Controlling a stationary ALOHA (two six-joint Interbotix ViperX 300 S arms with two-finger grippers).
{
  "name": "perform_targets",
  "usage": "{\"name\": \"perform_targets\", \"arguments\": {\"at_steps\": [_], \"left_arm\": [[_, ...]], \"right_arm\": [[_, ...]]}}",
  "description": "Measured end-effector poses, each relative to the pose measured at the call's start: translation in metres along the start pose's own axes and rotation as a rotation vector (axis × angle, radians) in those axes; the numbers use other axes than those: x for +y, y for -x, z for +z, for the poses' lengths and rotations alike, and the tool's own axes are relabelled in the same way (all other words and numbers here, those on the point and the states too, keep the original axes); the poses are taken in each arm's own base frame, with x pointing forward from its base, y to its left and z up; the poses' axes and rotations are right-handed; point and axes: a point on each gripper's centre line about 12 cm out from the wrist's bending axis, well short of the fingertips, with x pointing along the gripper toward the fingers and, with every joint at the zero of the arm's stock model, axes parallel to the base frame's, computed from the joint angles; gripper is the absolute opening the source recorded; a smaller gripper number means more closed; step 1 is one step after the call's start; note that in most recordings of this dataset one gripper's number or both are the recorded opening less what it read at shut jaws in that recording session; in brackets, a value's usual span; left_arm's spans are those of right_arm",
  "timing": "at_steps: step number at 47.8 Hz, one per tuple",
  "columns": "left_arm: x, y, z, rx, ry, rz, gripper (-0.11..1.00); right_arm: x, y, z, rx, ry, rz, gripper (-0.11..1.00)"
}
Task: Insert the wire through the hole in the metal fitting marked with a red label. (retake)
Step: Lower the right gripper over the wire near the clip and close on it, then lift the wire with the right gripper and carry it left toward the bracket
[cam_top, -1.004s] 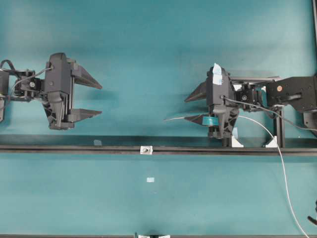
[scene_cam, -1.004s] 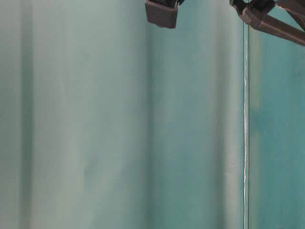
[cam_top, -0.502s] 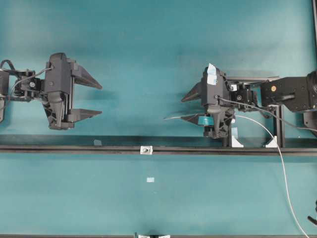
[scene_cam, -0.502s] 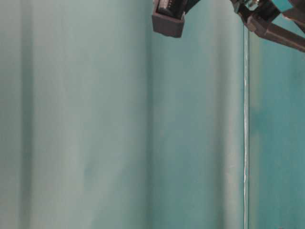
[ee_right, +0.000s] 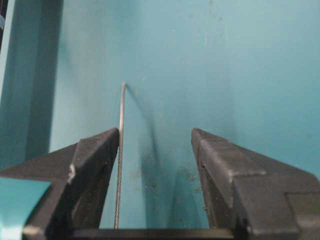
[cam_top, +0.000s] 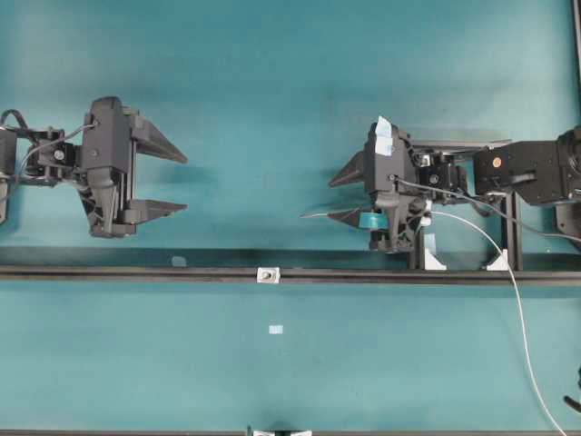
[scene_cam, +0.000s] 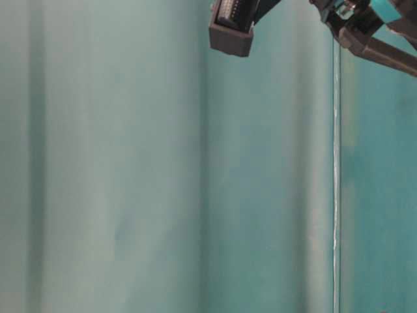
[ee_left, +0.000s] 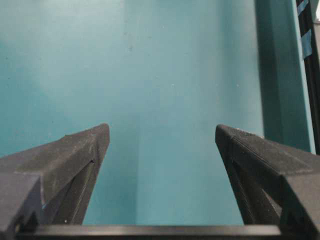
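The metal fitting [cam_top: 267,274] is a tiny silvery square on the black rail [cam_top: 136,272], and its hole shows as a dark centre. No red label can be made out. The thin grey wire [cam_top: 313,216] pokes left out of my right gripper [cam_top: 332,201], then trails behind it in a curve to the lower right. In the right wrist view the wire [ee_right: 120,150] runs along the inner face of the left finger [ee_right: 95,155]. That gripper [ee_right: 155,132] stands open around it. My left gripper [cam_top: 184,183] is open and empty [ee_left: 162,129], up and left of the fitting.
A small pale tape patch [cam_top: 276,329] lies below the rail. White clip blocks [cam_top: 434,261] and a black upright frame [cam_top: 514,232] stand under the right arm. The table-level view shows only teal cloth and a bit of the right gripper body [scene_cam: 229,32].
My right gripper has shifted a little to the left along the wire and its jaws have narrowed slightly. The wire tip and the left arm have stayed put.
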Motion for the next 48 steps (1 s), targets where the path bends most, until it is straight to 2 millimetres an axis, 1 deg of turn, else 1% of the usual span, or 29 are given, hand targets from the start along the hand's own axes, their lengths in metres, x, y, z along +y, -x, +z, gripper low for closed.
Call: {"name": "perform_targets", "arguments": {"at_steps": [2, 3, 10, 12, 14, 42, 48], "left_arm": [[0.0, 0.0, 0.0, 0.0, 0.0, 0.0, 0.54], [0.0, 0.0001, -0.0006, 0.002, 0.0, 0.0, 0.54], [0.0, 0.0, 0.0, 0.0, 0.0, 0.0, 0.54], [0.0, 0.0001, -0.0006, 0.002, 0.0, 0.0, 0.54], [0.0, 0.0, -0.0002, 0.002, 0.0, 0.0, 0.54], [0.0, 0.0, 0.0, 0.0, 0.0, 0.0, 0.54], [0.0, 0.0, 0.0, 0.0, 0.0, 0.0, 0.54]], "right_arm": [[0.0002, -0.0002, 0.0008, -0.003, 0.002, 0.001, 0.58], [0.0001, -0.0002, 0.0006, -0.001, 0.002, 0.0, 0.54], [0.0002, -0.0002, 0.0008, -0.003, 0.009, 0.001, 0.16], [0.0001, -0.0002, 0.0006, -0.002, 0.008, 0.0, 0.08], [-0.0004, -0.0002, 0.0007, -0.002, 0.007, -0.001, 0.03], [-0.0014, -0.0002, 0.0009, -0.002, 0.006, -0.003, 0.02], [-0.0013, 0.0016, 0.0038, -0.013, 0.009, -0.002, 0.02]]}}
